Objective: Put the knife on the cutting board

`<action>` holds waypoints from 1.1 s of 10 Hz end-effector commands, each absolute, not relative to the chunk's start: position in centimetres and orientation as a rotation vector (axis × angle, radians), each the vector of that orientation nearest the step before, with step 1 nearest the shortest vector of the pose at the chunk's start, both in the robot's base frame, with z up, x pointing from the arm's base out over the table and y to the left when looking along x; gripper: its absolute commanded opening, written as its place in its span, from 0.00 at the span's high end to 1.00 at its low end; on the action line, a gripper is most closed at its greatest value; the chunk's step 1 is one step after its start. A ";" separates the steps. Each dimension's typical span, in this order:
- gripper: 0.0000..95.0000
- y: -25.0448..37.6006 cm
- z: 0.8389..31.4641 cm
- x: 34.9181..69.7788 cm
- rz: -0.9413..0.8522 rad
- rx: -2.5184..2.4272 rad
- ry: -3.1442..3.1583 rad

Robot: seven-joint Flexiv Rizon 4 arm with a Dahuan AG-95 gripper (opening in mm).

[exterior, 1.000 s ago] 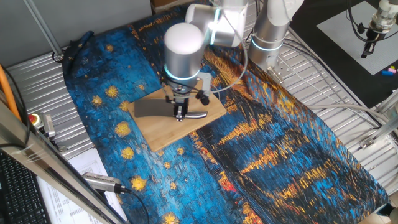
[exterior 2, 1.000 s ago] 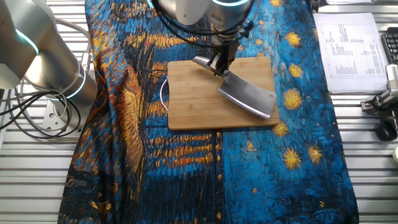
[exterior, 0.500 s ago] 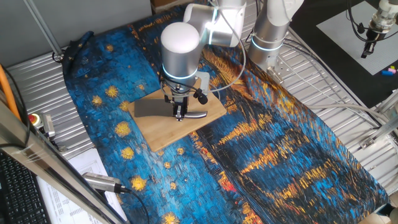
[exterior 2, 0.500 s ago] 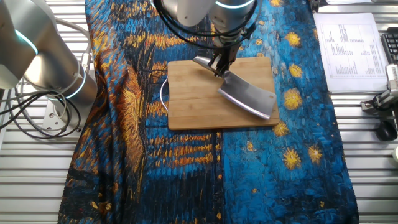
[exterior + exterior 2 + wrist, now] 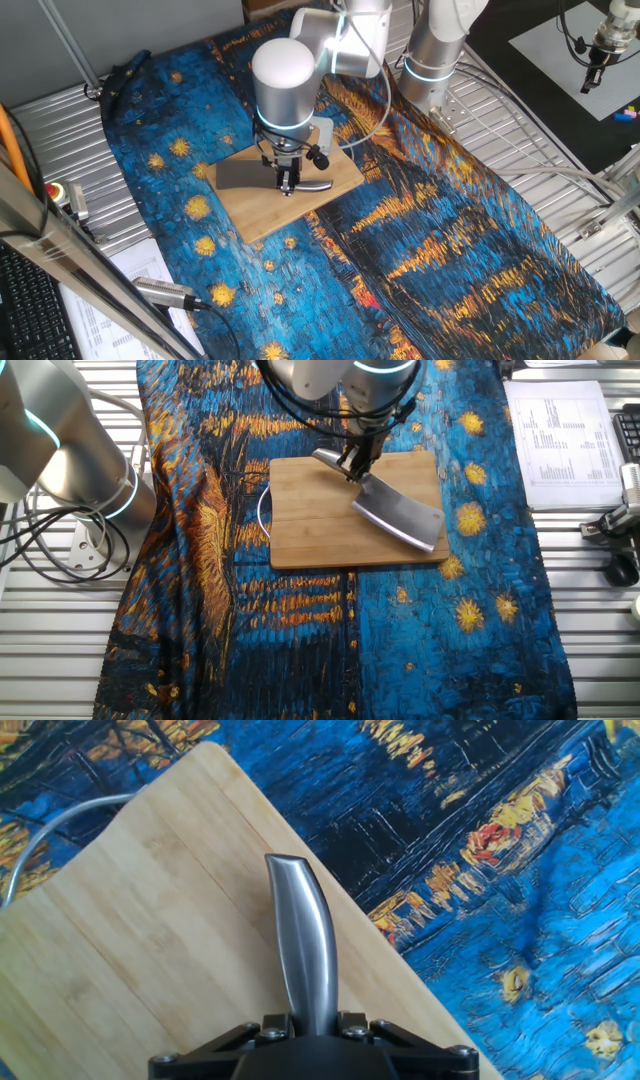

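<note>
While poised over the cutting board (image 5: pixel 320 520), end effector (image 5: pixel 353 465) narrowly parted astride knife (image 5: pixel 395 515) handle, blade flat toward 4 o'clock; grip unconfirmed.

Silver-white cylindrical arm (image 5: pixel 285 85) (cyan glowing rings), black claw (image 5: pixel 288 187), dark cables.

A light-tan colour with fine wood grain was shown by the cutting board (image 5: pixel 320 520). The blade of the knife (image 5: pixel 398 515) was seen as dull grey, and its handle as shiny silver. The cloth (image 5: pixel 480 650) was painted in deep blue with yellow stars and orange swirling strokes. The arm (image 5: pixel 285 75) was coloured white and grey.
</note>
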State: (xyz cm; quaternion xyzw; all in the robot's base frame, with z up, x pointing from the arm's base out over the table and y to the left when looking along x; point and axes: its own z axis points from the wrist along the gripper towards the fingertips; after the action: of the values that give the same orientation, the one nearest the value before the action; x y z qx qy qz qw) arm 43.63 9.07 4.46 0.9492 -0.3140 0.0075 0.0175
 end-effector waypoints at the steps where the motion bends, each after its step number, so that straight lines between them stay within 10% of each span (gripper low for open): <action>1: 0.60 9.2 4.4 43.7 0.020 2.948 -0.978; 9: 0.60 9.5 7.0 45.3 0.016 2.839 -1.264; 10: 0.80 9.7 7.9 45.8 0.011 2.741 -1.501; 11: 0.80 9.9 8.4 46.0 0.012 2.686 -1.602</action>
State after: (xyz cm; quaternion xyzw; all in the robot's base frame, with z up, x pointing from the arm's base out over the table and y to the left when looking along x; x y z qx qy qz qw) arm 45.64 9.76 7.86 0.9030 -0.4294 0.0031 0.0128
